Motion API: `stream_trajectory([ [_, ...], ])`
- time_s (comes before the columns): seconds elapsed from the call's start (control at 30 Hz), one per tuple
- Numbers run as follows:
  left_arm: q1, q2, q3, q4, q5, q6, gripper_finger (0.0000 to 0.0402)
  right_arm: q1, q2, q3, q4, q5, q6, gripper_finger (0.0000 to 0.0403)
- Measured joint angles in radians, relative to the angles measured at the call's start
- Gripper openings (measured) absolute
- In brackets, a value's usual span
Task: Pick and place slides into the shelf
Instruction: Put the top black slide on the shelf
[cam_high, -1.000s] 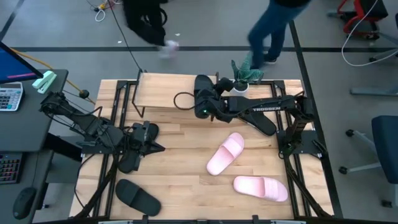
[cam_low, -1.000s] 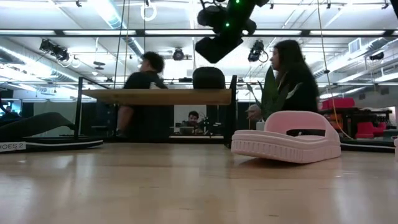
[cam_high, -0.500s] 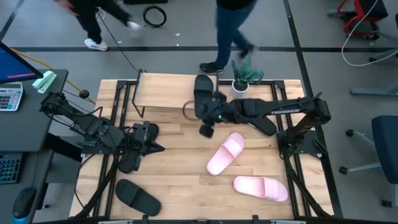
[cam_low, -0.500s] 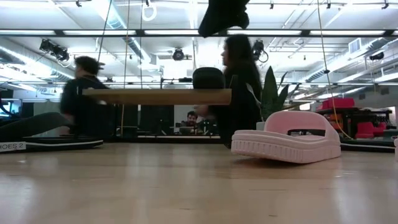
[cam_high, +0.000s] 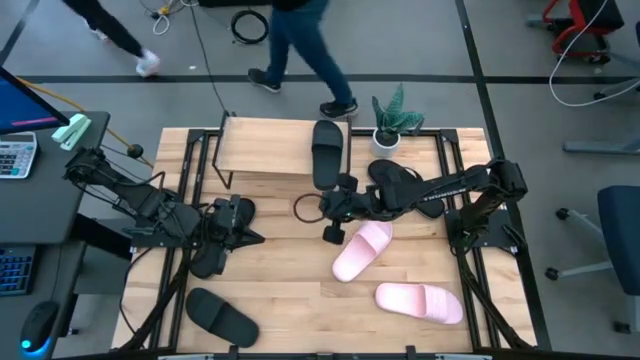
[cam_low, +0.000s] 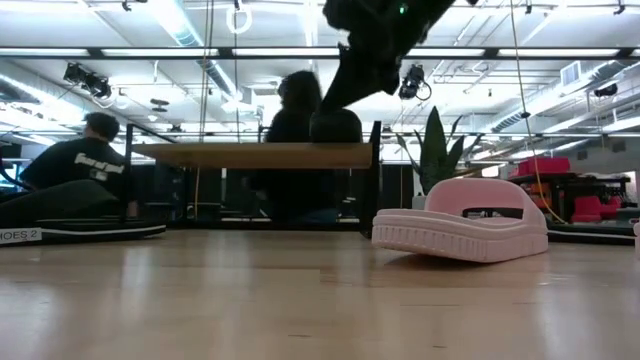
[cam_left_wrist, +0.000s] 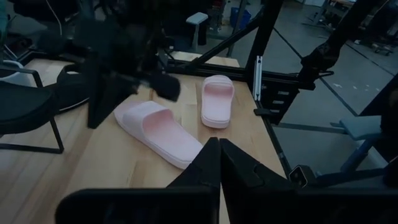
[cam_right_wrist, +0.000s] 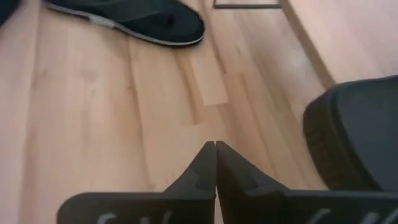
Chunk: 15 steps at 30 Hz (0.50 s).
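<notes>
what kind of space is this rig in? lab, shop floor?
Likely a robotics lab or shared workshop. The wood table stands on an open floor where a person walks past, office chairs stand beside it, and the low view shows ceiling strip lights and more workstations behind.

Lighting's bright and even, coming from long ceiling strip lights (cam_low: 190, 25) you can see in the low view. Shadows on the counter (cam_high: 290, 280) are soft. The person (cam_high: 300, 45) walking past is smeared with motion blur, and the right arm (cam_left_wrist: 118, 53) looks blurry in the left wrist view.
</notes>
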Motion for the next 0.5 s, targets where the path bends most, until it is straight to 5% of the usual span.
stream_trajectory([
  [0.5, 0.000, 0.000, 0.000, 0.003, 0.000, 0.000, 0.0007, -0.147, -0.001, -0.001, 0.038, -0.003, -0.031, 0.0002],
])
